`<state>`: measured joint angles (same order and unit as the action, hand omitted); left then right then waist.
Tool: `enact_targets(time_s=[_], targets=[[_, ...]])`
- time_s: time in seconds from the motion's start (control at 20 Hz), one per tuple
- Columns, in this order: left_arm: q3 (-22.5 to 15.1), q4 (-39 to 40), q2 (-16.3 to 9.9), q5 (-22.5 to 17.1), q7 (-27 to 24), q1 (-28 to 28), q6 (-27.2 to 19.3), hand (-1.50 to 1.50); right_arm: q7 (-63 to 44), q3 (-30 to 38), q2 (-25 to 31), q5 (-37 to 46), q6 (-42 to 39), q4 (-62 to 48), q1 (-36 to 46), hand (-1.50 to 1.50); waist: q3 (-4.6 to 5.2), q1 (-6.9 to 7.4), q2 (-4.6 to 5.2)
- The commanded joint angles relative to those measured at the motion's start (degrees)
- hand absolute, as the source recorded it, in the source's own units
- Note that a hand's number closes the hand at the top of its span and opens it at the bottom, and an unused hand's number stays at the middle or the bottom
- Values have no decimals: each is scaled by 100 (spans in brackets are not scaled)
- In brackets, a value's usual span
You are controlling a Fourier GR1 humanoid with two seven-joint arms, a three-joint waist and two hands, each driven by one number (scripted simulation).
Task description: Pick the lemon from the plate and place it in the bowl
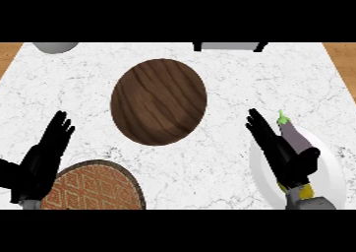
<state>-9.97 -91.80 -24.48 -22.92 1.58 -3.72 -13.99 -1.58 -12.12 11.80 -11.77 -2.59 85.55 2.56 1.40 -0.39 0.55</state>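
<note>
While the right hand (282, 155) hovers over the white plate (333, 170) — fingers straight — an eggplant (295, 137) lies there.

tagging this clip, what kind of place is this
Probably a kitchen counter: a white marble-look top with wood flooring at its edges, a white plate bearing an eggplant, and a wooden bowl.

We have a single head view that looks steeply down at the white marble tabletop (232, 69) from close above, its wooden borders at the upper corners, with each robot hand entering from the lower edge, left (44, 152) and right (282, 152).
</note>
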Motion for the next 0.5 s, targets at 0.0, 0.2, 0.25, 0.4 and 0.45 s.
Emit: enact_targets(time_s=[0.0, 0.2, 0.25, 0.4, 0.45], targets=[[63, 67, 8, -36, 21, 183, 330, 0, -31, 64, 127, 48, -93, 399, -63, 150, -138, 14, -61], [-625, -95, -125, 605, -326, 702, 660, 0, 771, 1059, 1233, -890, -1395, 682, -125, 150, -147, -238, -82], [-909, -354, -10, 762, -383, 682, 646, 0, 1022, 1237, 1455, -1021, -1671, 729, -278, 150, -156, -300, -109], [-1149, -279, 157, 736, -40, 1087, 847, 0, 1860, 1189, 1831, 416, -1287, -320, -419, 150, -153, -72, -37], [-1042, -26, 252, 740, -78, 1209, 917, 0, 1960, 1234, 1618, 103, -1496, -516, -413, -150, -147, -22, -42]])
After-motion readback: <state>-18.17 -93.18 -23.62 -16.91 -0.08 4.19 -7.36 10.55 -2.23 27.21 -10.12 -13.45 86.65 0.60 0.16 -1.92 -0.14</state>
